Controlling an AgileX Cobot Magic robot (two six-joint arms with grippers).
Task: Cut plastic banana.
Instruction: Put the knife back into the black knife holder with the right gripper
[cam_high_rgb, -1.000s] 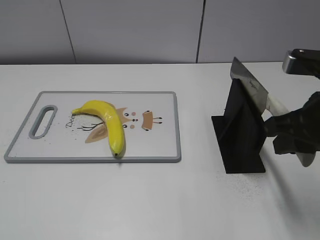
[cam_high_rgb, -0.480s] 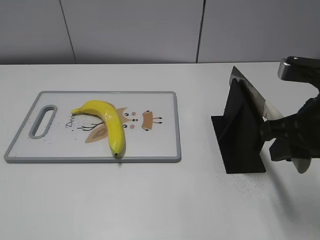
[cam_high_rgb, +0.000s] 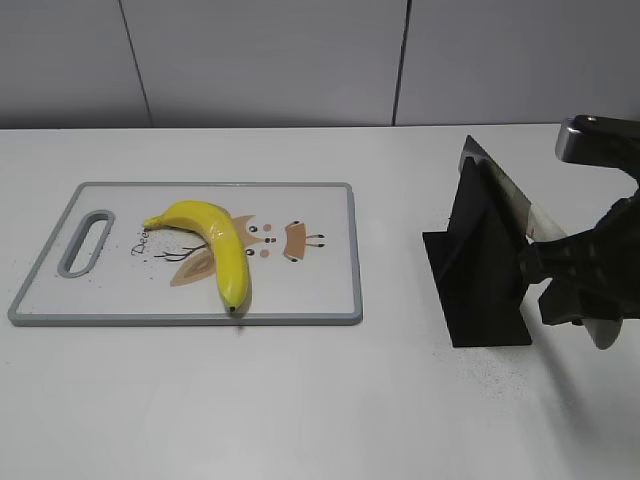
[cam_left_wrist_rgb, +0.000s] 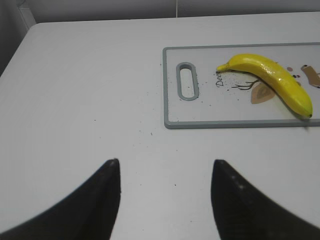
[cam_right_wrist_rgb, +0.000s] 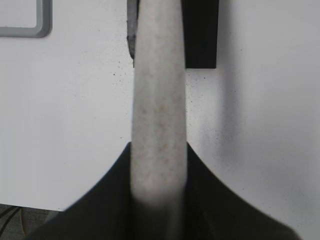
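Rightward, the right gripper (cam_high_rgb: 560, 270) clamps the knife handle (cam_right_wrist_rgb: 159, 115).

Banana (cam_high_rgb: 214, 246) lies on board (cam_high_rgb: 320, 290), left of knife stand (cam_high_rgb: 480, 275).

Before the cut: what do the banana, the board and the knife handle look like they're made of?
Banana: glossy yellow plastic, going by its bright highlights. Board: smooth white plastic by the look, with a grey rim and printed cartoon. Knife handle, clamped in the right gripper: pale, matte, finely speckled; plastic or composite, hard to tell.
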